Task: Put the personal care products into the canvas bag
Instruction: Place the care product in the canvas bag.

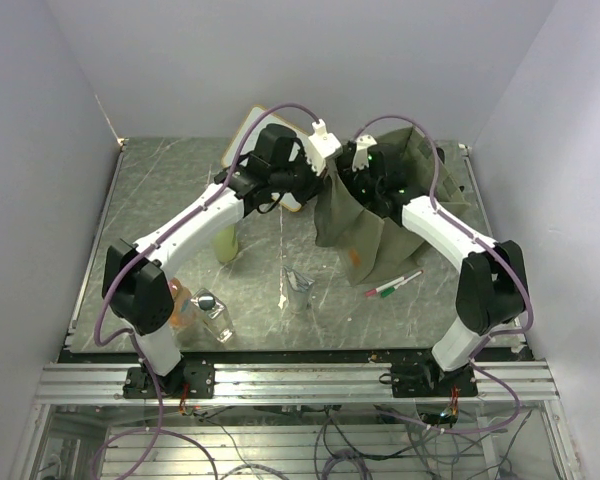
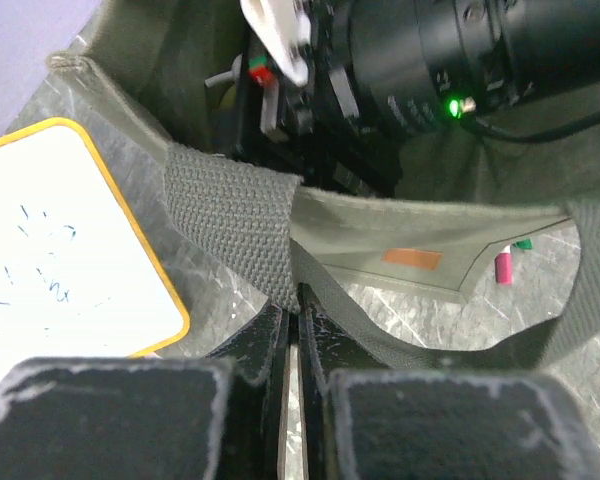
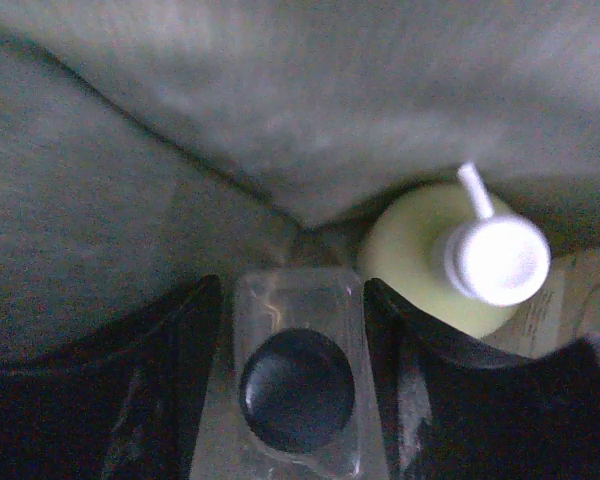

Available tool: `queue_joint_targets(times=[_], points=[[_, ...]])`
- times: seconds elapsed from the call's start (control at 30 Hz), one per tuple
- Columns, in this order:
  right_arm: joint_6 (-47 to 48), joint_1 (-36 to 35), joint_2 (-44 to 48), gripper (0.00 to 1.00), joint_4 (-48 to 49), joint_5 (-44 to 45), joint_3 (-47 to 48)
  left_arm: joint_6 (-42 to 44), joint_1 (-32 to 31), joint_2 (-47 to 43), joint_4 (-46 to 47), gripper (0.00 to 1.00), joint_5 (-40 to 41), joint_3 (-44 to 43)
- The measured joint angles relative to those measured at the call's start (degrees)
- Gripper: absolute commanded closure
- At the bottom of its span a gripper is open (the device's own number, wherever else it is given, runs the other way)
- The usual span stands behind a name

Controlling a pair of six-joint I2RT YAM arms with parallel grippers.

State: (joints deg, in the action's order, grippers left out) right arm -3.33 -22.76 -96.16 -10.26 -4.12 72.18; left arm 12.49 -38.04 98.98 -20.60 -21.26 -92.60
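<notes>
Holding the canvas bag [image 1: 352,228] open, your left gripper [image 2: 300,318] is pinching closed on the webbing handle [image 2: 235,215] at the bag's 9 o'clock rim, near the whiteboard [image 2: 60,240].

Your right gripper [image 3: 292,305] is sitting deep inside the bag. Its fingers are pressing both flat sides of a clear square glass bottle [image 3: 296,392], so it is gripping that bottle. The bottle's long axis is running straight along the wrist view with the black cap facing the lens, so it is hanging upright. You cannot tell whether its base is touching the bag floor.

A yellow-green pump bottle [image 3: 450,265] is standing in the bag just beside the held one, at its 1 o'clock, against the cloth corner.

Judgement: you are nearing release, and the finger on the pump side is getting little room to open.

Waiting on the table at the bag's 7 to 8 o'clock:
- pale-green bottle [image 1: 225,243]
- clear pouch [image 1: 298,290]
- second glass bottle [image 1: 213,312]
- orange-pink bottle [image 1: 181,300]

All are lying nearer your left arm, which is busy with the handle.
</notes>
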Motion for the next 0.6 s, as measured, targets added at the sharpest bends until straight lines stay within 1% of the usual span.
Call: queue_joint_targets(times=[0.03,0.17,0.3,0.6], points=[[0.2,-0.1,0.0,0.3,-0.2,0.0,1.0,0.2,0.0,-0.1,0.1,0.87,0.1,0.2],[1.1,-0.1,0.1,0.2,0.3,-0.1,4.0,0.5,0.0,-0.2,0.1,0.86,0.1,0.6],[2.1,-0.1,0.5,0.18,0.0,0.2,4.7,0.7,0.0,-0.2,0.2,0.84,0.1,0.7],[4.7,-0.1,1.7,0.17,-1.5,0.7,6.0,0.8,0.0,-0.2,0.2,0.78,0.1,1.1]])
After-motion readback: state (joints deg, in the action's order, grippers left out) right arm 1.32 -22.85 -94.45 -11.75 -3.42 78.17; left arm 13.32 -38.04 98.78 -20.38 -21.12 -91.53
